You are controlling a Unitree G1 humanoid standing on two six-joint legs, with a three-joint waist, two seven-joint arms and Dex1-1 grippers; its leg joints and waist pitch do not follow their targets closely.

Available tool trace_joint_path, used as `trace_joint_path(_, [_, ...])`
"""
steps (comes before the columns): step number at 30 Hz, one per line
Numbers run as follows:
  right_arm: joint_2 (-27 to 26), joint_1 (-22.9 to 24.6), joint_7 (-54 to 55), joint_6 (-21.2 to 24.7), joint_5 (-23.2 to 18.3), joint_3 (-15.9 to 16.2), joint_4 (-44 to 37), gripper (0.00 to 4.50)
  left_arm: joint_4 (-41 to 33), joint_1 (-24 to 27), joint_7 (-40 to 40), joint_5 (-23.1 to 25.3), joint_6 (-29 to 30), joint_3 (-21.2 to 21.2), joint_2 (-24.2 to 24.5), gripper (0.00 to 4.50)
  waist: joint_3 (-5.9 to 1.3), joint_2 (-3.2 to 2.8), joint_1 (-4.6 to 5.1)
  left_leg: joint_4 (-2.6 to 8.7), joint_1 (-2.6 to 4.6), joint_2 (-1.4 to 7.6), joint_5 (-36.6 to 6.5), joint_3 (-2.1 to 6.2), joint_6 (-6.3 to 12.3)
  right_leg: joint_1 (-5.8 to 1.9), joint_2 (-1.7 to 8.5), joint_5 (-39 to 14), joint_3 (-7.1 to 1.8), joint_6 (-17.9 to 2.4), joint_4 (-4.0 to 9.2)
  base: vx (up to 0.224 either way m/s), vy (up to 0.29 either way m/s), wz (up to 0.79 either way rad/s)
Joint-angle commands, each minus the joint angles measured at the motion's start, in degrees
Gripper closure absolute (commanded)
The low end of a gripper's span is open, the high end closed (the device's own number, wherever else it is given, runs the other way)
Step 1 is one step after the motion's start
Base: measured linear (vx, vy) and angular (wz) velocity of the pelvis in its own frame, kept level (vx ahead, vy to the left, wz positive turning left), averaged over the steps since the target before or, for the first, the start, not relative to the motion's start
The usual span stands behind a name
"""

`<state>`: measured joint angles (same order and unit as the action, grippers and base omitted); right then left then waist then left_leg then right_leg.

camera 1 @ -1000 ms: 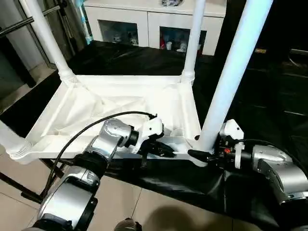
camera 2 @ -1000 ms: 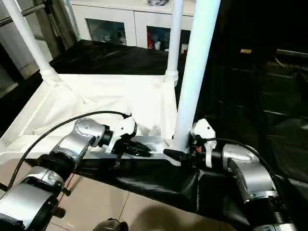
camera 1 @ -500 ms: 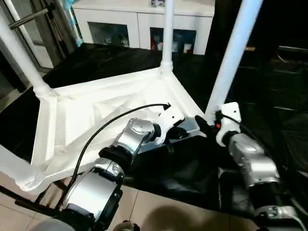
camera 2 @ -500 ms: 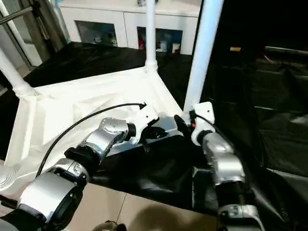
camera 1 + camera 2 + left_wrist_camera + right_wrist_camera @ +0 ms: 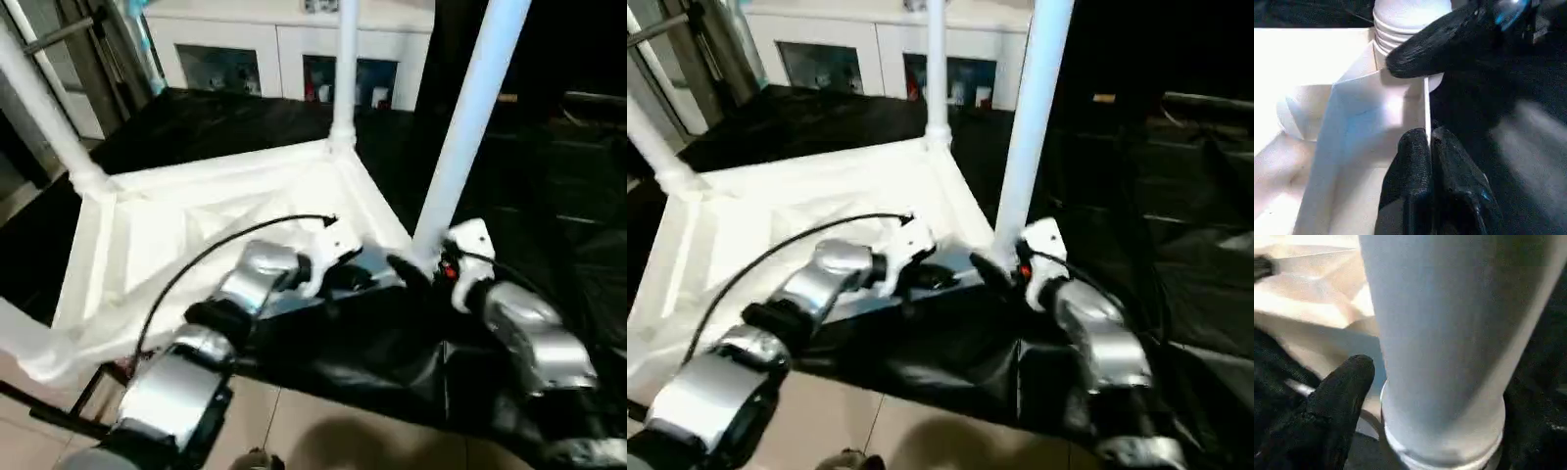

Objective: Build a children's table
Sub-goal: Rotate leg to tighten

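Observation:
The children's table (image 5: 196,235) lies upside down, its white ribbed underside facing up and its white tube legs standing in the corner sockets. My left gripper (image 5: 358,279) is at the near right corner, shut on the thin white rim (image 5: 1426,107) of the top, which sits pinched between its black fingers (image 5: 1415,161). My right gripper (image 5: 411,269) is open around the base of the near right leg (image 5: 460,147). One black finger (image 5: 1337,401) sits beside the leg's collar (image 5: 1444,450); the other is hidden behind the leg.
A black sheet (image 5: 225,117) covers the surface under the table. A white glass-door cabinet (image 5: 284,49) stands at the back. Tiled floor (image 5: 323,431) shows at the front edge. Other legs rise at the far corner (image 5: 345,69) and the left (image 5: 44,108).
My grippers have turned the table. Both grippers stay at the near right corner. The right gripper's jaws now stand wider around the leg's base.

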<state>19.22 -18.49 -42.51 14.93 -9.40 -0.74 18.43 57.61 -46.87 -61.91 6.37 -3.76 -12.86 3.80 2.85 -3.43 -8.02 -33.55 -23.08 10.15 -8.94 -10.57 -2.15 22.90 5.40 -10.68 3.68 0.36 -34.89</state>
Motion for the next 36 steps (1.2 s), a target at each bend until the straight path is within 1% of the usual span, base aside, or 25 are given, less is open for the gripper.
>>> trace_joint_path(1, [-0.34,0.40,-6.15,1.35,-2.37,4.40,-3.03,0.64,-3.89,-0.28,-4.08,-3.11,-3.27,-0.48,-1.40,4.50,-3.93,1.12,-0.16,3.58,1.29,3.20,-12.93,1.10,5.91,-2.76,3.93,-9.05,-2.12,-13.91,4.43,0.000,0.000,0.00])
trace_joint_path(2, [2.33,1.39,-10.04,2.04,-2.83,4.90,-4.71,0.64,-4.86,0.53,-6.91,-3.19,-3.70,-1.06,-0.10,4.50,-3.88,1.15,-0.44,3.66,1.40,3.32,-13.47,1.14,5.55,-2.74,4.03,-10.79,-2.18,-13.61,4.56,0.000,0.000,0.00])
trace_joint_path(5, [4.34,2.28,-13.04,1.67,-2.55,5.35,-5.74,0.64,-5.60,1.15,-9.22,-3.36,-4.38,-1.36,0.87,4.50,-3.80,1.19,-0.65,3.75,1.41,3.43,-14.16,1.14,5.26,-2.58,4.03,-11.85,-2.25,-13.38,4.64,0.000,0.000,0.00])
trace_joint_path(6, [5.45,2.67,-14.41,1.37,-2.60,5.55,-6.08,0.88,-6.08,1.44,-10.29,-3.40,-4.50,-1.55,1.45,4.50,-3.78,1.19,-0.69,3.80,1.43,3.39,-14.53,1.15,4.94,-2.49,4.02,-12.67,-2.23,-13.25,4.68,0.000,0.000,0.00])
trace_joint_path(7, [5.93,2.80,-14.97,1.29,-2.62,5.59,-6.17,0.96,-6.38,1.61,-11.07,-3.42,-4.49,-1.67,1.76,4.50,-3.81,1.38,-0.83,3.80,1.53,3.45,-14.74,1.19,4.66,-2.49,4.11,-13.20,-2.23,-13.26,4.67,0.000,0.000,0.00])
trace_joint_path(9, [6.72,2.98,-16.00,1.54,-2.97,5.68,-6.39,1.01,-7.08,1.98,-12.53,-3.49,-4.29,-1.86,2.33,4.50,-3.73,1.29,-0.81,3.91,1.56,3.47,-15.33,1.21,4.22,-2.35,4.08,-14.21,-2.26,-13.16,4.76,0.000,0.000,0.00])
trace_joint_path(10, [6.89,3.03,-16.29,1.68,-3.10,5.71,-6.47,1.14,-7.29,2.08,-12.88,-3.52,-4.23,-1.89,2.47,4.50,-3.74,1.41,-0.83,3.90,1.60,3.47,-15.40,1.19,4.16,-2.37,4.11,-14.32,-2.28,-13.15,4.79,0.000,0.000,0.00])
trace_joint_path(11, [7.29,3.16,-16.98,2.14,-3.52,5.83,-6.81,1.29,-7.84,2.34,-13.80,-3.65,-4.08,-1.99,2.83,4.50,-3.76,1.35,-0.92,3.90,1.53,3.48,-15.16,1.21,4.20,-2.40,4.14,-14.19,-2.29,-13.13,4.71,0.000,0.000,0.00])
trace_joint_path(12, [7.63,3.41,-17.80,2.81,-4.37,5.97,-7.57,1.42,-8.57,2.64,-14.93,-3.88,-3.93,-2.20,3.36,4.50,-3.78,1.58,-0.99,3.88,1.47,3.48,-14.71,1.20,4.37,-2.44,4.16,-13.91,-2.30,-13.04,4.70,0.000,0.000,0.00])
trace_joint_path(13, [7.64,3.45,-17.92,2.91,-4.52,5.97,-7.70,1.42,-8.67,2.68,-15.03,-3.91,-3.88,-2.21,3.42,4.50,-3.79,1.54,-1.07,3.85,1.47,3.45,-14.26,1.19,4.51,-2.44,4.14,-13.67,-2.31,-12.99,4.67,0.000,0.000,0.00])
trace_joint_path(14, [7.58,3.49,-18.28,3.01,-4.80,5.89,-7.83,1.59,-8.85,2.75,-15.32,-4.02,-3.78,-2.15,3.47,4.50,-3.84,1.40,-1.14,3.80,1.48,3.49,-13.93,1.17,4.61,-2.34,4.10,-13.21,-2.30,-13.10,4.55,0.000,0.000,0.00])
trace_joint_path(20, [7.41,3.95,-19.42,3.49,-5.22,6.38,-8.48,1.76,-9.50,3.20,-16.09,-4.09,-3.42,-2.24,3.69,4.50,-3.91,1.47,-1.45,3.73,1.48,3.48,-13.27,1.18,4.56,-2.33,4.07,-12.17,-2.26,-13.24,4.40,0.000,0.000,0.00])
trace_joint_path(22, [5.86,4.50,-17.30,3.49,-4.93,6.34,-8.24,1.76,-8.67,2.98,-12.00,-2.68,-2.44,-2.27,3.21,4.50,-3.95,1.49,-1.43,3.65,1.46,3.46,-13.05,1.15,4.66,-2.27,4.10,-11.67,-2.27,-13.38,4.31,0.000,0.000,0.00])
trace_joint_path(25, [4.89,4.69,-14.85,4.02,-4.20,6.37,-7.96,1.77,-7.90,2.61,-9.72,-2.04,-2.29,-2.17,2.85,4.50,-3.79,1.53,-1.46,3.82,1.48,3.41,-13.66,1.19,4.20,-2.21,4.12,-13.58,-2.28,-12.82,4.61,0.000,0.000,0.00])
trace_joint_path(26, [2.92,3.89,-9.06,4.60,-1.58,6.36,-5.73,1.78,-6.72,1.85,-6.34,-1.45,-1.98,-1.70,2.05,4.50,-3.75,1.53,-1.35,3.90,1.49,3.39,-14.20,1.25,3.73,-2.19,4.13,-14.77,-2.27,-12.43,4.67,0.000,0.000,0.00])
trace_joint_path(27, [2.15,3.48,-6.95,4.75,-0.74,6.14,-4.77,1.78,-6.38,1.59,-5.28,-1.30,-1.86,-1.54,1.77,4.50,-3.62,1.49,-1.05,4.08,1.56,3.26,-15.42,1.33,2.79,-2.04,4.13,-16.76,-2.24,-11.94,4.89,0.000,0.000,0.00])
trace_joint_path(28, [-0.50,2.13,-0.50,4.84,1.15,5.05,-1.60,1.78,-5.23,0.73,-1.82,-0.93,-1.21,-0.94,0.77,4.50,-3.61,1.47,-0.69,4.10,1.74,3.06,-16.26,1.28,1.78,-1.77,4.10,-18.74,-2.24,-11.51,5.06,0.000,0.000,0.00])
trace_joint_path(29, [-3.53,0.72,6.11,4.67,2.30,3.57,1.70,1.78,-3.76,-0.41,2.86,-0.52,-0.46,-0.17,-0.63,4.50,-3.52,1.59,-0.29,4.33,1.67,3.02,-17.40,1.55,0.81,-2.04,4.26,-21.02,-2.16,-10.68,5.32,0.000,0.000,0.00])
trace_joint_path(30, [-3.53,0.72,6.11,4.67,2.30,3.57,1.70,1.78,-3.76,-0.41,2.86,-0.52,-0.46,-0.17,-0.63,4.50,-3.55,1.59,-0.06,4.34,1.61,2.89,-17.38,1.52,0.40,-1.98,4.21,-21.28,-2.17,-10.38,5.26,0.000,0.000,0.00])
trace_joint_path(31, [-4.85,0.17,8.77,4.84,2.65,2.99,2.94,1.78,-3.06,-1.00,5.27,-0.47,0.05,0.24,-1.40,4.50,-3.56,1.31,0.16,4.47,1.91,3.05,-18.55,1.66,-0.18,-1.79,4.28,-21.78,-2.23,-10.14,5.46,0.000,0.000,0.00])
trace_joint_path(32, [-7.00,-0.58,12.44,4.70,3.01,2.38,4.41,1.78,-2.13,-1.86,8.28,-0.49,1.00,0.69,-2.70,4.50,-3.54,1.40,0.41,4.57,1.84,3.09,-18.53,1.73,-0.38,-1.86,4.17,-21.25,-2.22,-10.07,5.39,0.000,0.000,0.00])
trace_joint_path(33, [-8.27,-1.06,14.71,4.78,3.36,2.18,5.17,1.78,-1.55,-2.40,10.33,-0.39,1.50,0.91,-3.49,4.50,-3.56,1.29,0.68,4.59,1.72,2.98,-18.75,1.71,-0.57,-1.87,4.07,-20.11,-2.22,-10.22,5.37,0.000,0.000,0.00])
trace_joint_path(34, [-9.30,-1.46,16.54,4.89,3.65,2.09,5.71,1.78,-1.09,-2.84,11.94,-0.29,1.92,1.05,-4.12,4.50,-3.69,1.36,0.70,4.52,1.98,2.93,-18.79,1.63,-0.60,-1.84,4.02,-18.97,-2.25,-10.27,5.39,0.000,0.000,0.00])
trace_joint_path(35, [-9.82,-1.86,17.69,4.83,3.89,1.97,6.20,1.78,-0.92,-3.01,12.59,-0.29,2.06,1.12,-4.49,4.50,-3.64,1.39,0.73,4.53,1.99,2.95,-18.80,1.57,-0.34,-1.84,4.05,-18.35,-2.35,-10.42,5.43,0.000,0.000,0.00])
trace_joint_path(36, [-12.36,-3.81,23.16,4.46,5.05,1.40,8.59,1.78,-0.16,-3.80,15.66,-0.30,2.72,1.46,-6.29,4.50,-3.58,1.27,0.94,4.48,1.83,2.88,-18.40,1.50,-0.11,-1.80,4.02,-17.30,-2.39,-10.76,5.34,0.000,0.000,0.00])
